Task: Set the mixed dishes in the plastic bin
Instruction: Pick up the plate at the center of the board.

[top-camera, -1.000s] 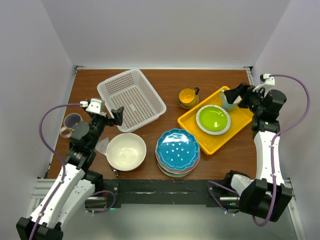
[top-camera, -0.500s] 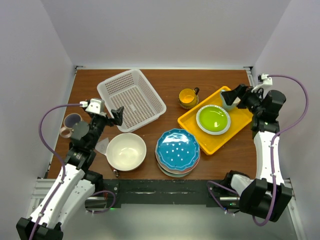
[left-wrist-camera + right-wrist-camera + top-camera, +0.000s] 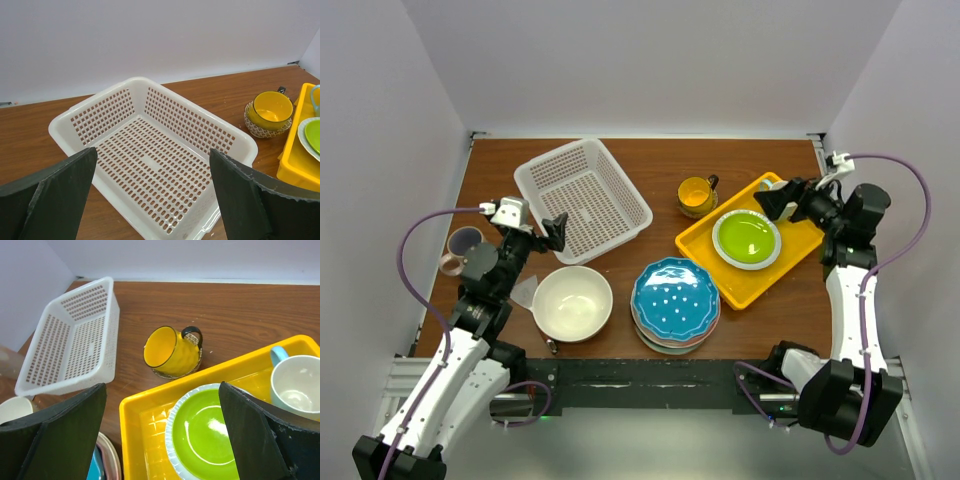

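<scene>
- Both tools stood wide open with nothing held. The left tool point(image 3: 556, 232) hung just beside the near corner of the plastic bin point(image 3: 582, 203). The right tool point(image 3: 780, 197) hung over the far end of the yellow tray point(image 3: 800, 235), close to the white cup point(image 3: 299, 385).
- The bin lay toward the far-left corner of the bench point(image 3: 670, 165), with no dish in it yet.
- Risk: the right tool was close to both the white cup and the lime-green plate point(image 3: 746, 238), so reaching for one might nudge the other.
- Risk: the yellow mug point(image 3: 696, 195), mid-bench toward the far edge, sat on a woven coaster point(image 3: 265, 131) that might drag along with it.
- Risk: the large cream bowl point(image 3: 572, 303) by the near edge looked wide and smooth. A rim pinch might slip, or the left tool might nudge the bin while reaching.
- Risk: the blue white-dotted plate point(image 3: 675, 295) topped a stack at the near edge, and a low grab might catch the plates beneath.
- Risk: the pinkish mug point(image 3: 460, 248) sat at the left edge beside the left arm, probably an awkward reach.
</scene>
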Controlling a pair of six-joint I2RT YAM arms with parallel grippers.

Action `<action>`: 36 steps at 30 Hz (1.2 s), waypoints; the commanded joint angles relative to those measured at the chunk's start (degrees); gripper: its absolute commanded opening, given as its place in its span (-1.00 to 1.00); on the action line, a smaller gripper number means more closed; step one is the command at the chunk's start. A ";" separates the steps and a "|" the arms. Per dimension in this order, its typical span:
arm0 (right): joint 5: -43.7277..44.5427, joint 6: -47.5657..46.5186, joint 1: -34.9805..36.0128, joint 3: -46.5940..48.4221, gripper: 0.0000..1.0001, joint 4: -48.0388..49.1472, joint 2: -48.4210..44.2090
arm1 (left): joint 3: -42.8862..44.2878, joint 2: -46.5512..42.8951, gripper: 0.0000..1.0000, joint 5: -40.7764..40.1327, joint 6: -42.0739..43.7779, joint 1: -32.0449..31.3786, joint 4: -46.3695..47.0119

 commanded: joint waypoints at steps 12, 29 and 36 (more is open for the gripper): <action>-7.92 -10.92 3.88 4.06 0.96 -6.68 -0.16 | 1.00 -0.89 1.00 1.57 0.32 0.33 2.45; -2.39 -45.93 17.24 18.57 0.96 -45.11 6.69 | 11.62 4.56 1.00 7.73 -14.70 0.33 -15.21; 5.61 -43.38 29.37 15.94 0.96 -44.06 8.89 | 12.43 4.12 1.00 16.24 -18.31 0.33 -19.78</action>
